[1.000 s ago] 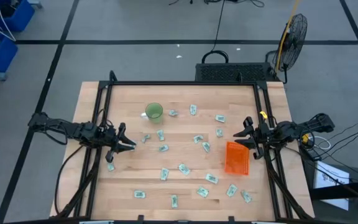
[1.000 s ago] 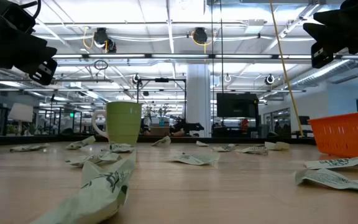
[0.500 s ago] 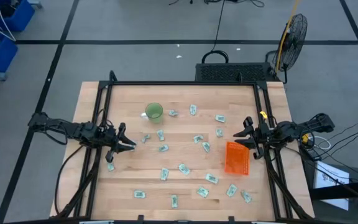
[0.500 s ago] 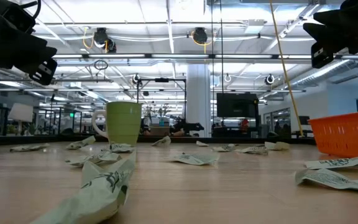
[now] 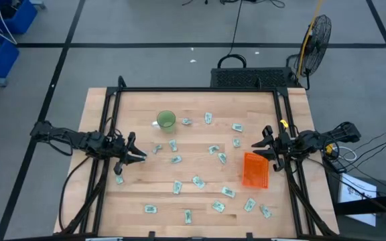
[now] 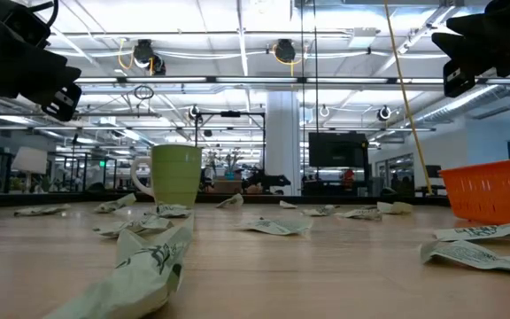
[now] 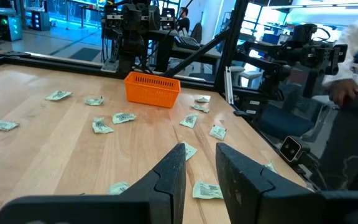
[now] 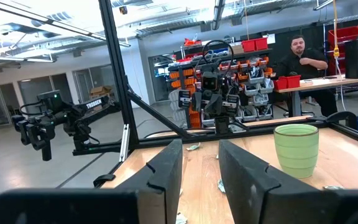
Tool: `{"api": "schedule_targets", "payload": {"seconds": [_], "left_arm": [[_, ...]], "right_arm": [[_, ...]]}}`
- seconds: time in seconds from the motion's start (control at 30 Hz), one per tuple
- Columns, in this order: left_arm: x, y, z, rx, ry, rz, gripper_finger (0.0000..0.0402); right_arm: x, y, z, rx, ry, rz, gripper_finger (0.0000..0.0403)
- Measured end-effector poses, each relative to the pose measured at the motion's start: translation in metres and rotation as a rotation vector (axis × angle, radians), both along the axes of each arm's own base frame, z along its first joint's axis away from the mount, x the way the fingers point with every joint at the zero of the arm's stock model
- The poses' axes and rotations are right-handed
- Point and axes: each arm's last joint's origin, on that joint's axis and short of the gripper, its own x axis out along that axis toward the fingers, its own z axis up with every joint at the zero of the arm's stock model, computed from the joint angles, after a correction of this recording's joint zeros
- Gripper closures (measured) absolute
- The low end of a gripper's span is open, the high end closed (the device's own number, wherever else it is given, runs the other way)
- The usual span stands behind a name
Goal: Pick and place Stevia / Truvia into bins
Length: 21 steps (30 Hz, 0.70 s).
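Stevia packets [image 5: 197, 181] — scattered across centre and lower table [image 5: 139, 100]. Orange bin [image 5: 254, 170] — right of centre, just below-left of the right gripper [image 5: 263, 148], fingers parted, empty. Left gripper [image 5: 137, 154] — mid-left, fingers parted, empty; one packet lies just below it.

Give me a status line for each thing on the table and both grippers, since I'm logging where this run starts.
Packets: scattered flat over the table, none in the bin.
Orange bin: near the table's right edge, looks empty.
Green cup: upright, toward the back left.
Left gripper: raised at the table's left edge, fingers apart, holding nothing.
Right gripper: raised just behind the bin, fingers apart, holding nothing.
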Motion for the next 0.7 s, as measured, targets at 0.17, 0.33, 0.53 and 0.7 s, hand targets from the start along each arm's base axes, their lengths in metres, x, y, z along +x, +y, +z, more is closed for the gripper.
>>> {"api": "schedule_targets", "payload": {"seconds": [0.17, 0.33, 0.53, 0.7], "left_arm": [[0.0000, 0.0000, 0.0000, 0.000, 0.000, 0.000, 0.0309], [0.0001, 0.0004, -0.0004, 0.031, -0.003, 0.011, 0.0309], [0.0008, 0.0031, 0.0009, 0.191, -0.048, 0.096, 0.0309], [0.0009, 0.0035, 0.0024, 0.201, -0.063, 0.113, 0.0309]], "right_arm": [[0.0000, 0.0000, 0.0000, 0.000, 0.000, 0.000, 0.0303], [0.0000, 0.0000, 0.0000, 0.000, 0.000, 0.000, 0.0303], [0.0000, 0.0000, 0.0000, 0.000, 0.000, 0.000, 0.0303], [0.0000, 0.0000, 0.0000, 0.000, 0.000, 0.000, 0.0303]]}}
